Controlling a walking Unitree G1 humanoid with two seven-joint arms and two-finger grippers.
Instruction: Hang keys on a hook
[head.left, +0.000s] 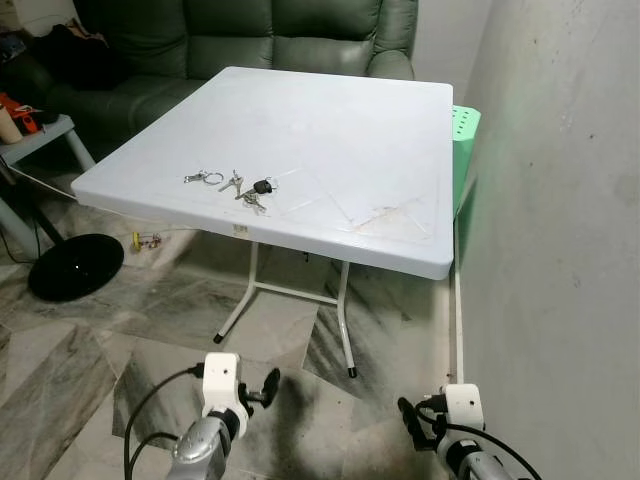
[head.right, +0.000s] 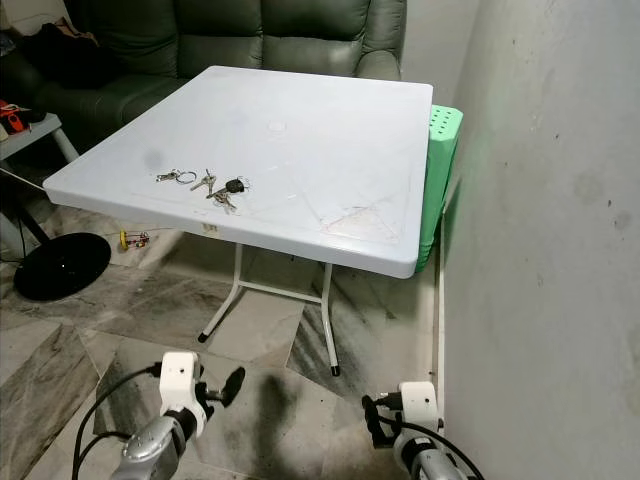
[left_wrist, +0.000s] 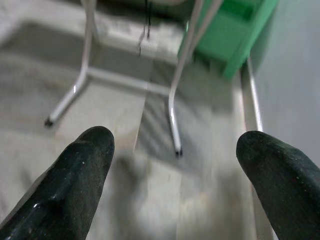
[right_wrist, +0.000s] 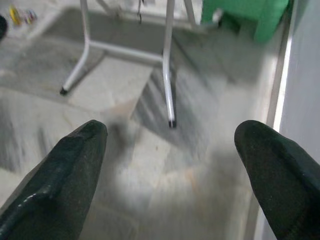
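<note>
Left eye view puts a white folding table across the middle of your frame, with the keys lying on its near left part, close to the front edge: a loose ring at the left, then a bunch with a black fob beside it, all flat on the top. Behind the table, along the upper edge, you have a dark green sofa. A green plastic piece stands between the table's right edge and the grey wall that takes up the right side. At lower left of the frame you see the left gripper low over the marble floor, and at lower right the right gripper, both well below the tabletop and far from the keys. In each wrist view, your fingers stand wide apart with nothing between them, the left gripper's fingertips and the right one's framing the table's white legs. A round black base sits on the floor at the left.
</note>
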